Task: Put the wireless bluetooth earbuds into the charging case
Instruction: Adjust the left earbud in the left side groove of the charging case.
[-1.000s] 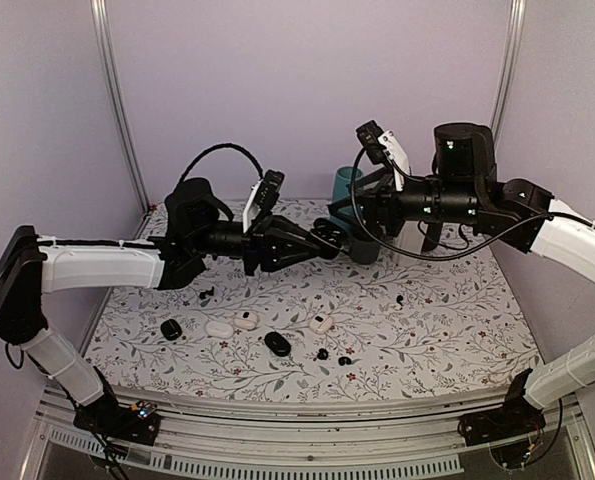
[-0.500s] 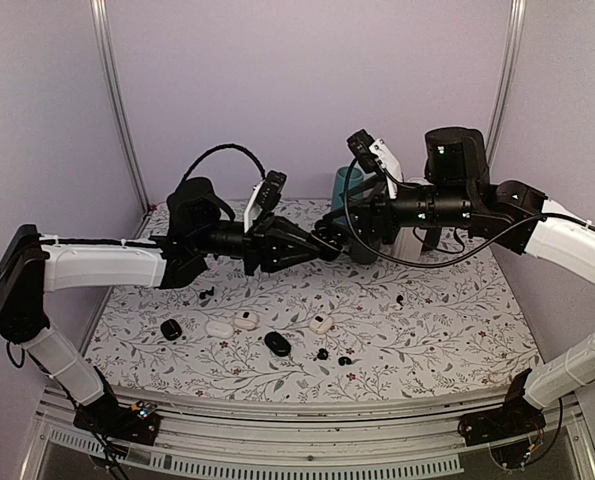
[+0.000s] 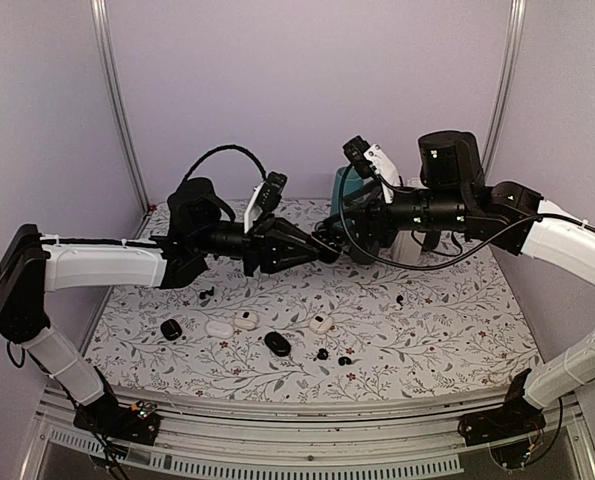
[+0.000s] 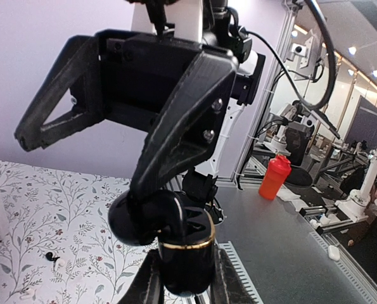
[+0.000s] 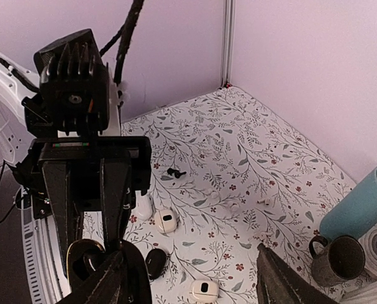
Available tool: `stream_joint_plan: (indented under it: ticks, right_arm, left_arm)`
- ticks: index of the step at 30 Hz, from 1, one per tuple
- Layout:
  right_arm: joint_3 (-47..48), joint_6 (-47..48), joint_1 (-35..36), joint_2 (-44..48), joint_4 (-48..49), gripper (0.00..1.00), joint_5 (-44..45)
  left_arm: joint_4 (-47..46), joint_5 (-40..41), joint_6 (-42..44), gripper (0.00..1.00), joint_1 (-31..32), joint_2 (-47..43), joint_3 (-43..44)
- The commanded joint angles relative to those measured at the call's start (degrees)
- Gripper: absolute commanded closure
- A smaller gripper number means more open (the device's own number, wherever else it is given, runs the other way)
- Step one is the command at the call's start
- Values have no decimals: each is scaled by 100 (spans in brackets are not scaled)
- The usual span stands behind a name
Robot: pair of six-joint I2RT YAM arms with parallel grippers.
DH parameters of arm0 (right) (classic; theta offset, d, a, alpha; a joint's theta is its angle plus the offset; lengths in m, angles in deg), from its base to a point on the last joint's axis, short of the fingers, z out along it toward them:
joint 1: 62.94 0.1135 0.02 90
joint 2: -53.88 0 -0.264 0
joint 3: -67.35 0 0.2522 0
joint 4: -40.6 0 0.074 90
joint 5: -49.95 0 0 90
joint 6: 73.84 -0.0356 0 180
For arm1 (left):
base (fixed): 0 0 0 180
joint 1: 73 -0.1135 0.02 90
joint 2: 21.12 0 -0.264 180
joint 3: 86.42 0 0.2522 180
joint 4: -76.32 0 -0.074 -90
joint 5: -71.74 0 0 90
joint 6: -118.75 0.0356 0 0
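My left gripper [image 3: 317,248] is shut on a black charging case with a gold rim [image 4: 187,256], held up over the table with its lid [image 4: 140,218] open. My right gripper [image 3: 343,234] is wide open in front of it. One of its fingers [image 4: 175,136] rests against the open lid. In the right wrist view the case [image 5: 87,259] sits beside that finger. Tiny black earbuds lie loose on the table: two near the front [image 3: 322,354] [image 3: 345,360], one at the right [image 3: 399,298], and a pair at the left [image 3: 207,292]. I cannot tell whether a bud sits in the case.
Several other cases lie on the flowered cloth: two black ovals [image 3: 171,328] [image 3: 277,344] and three white ones [image 3: 218,327] [image 3: 244,320] [image 3: 321,323]. A teal cup [image 3: 345,185] and a dark mug [image 5: 331,259] stand at the back behind the grippers.
My right gripper has moved slightly down and left beside the open case. My left gripper has held the case nearly still.
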Motion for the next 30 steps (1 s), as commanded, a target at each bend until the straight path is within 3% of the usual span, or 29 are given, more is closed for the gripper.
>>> stream_joint_plan:
  ticks: [1,7,16,30]
  right_arm:
    - [-76,225,127,-142,-426,32,511]
    - [-122,287,165,-94,-411,32,599]
    - [-236,194,181,45,-197,32,-91]
    - [-116,157,541,37,-388,33,1]
  left_arm:
    - [-240,-65,-61,100,-58,-18,175]
    - [-179,-28,-38,100,-58,-36,162]
    - [-86,30,-14,100,-73,-1,188]
    - [517,593,297,100,-96,34,323]
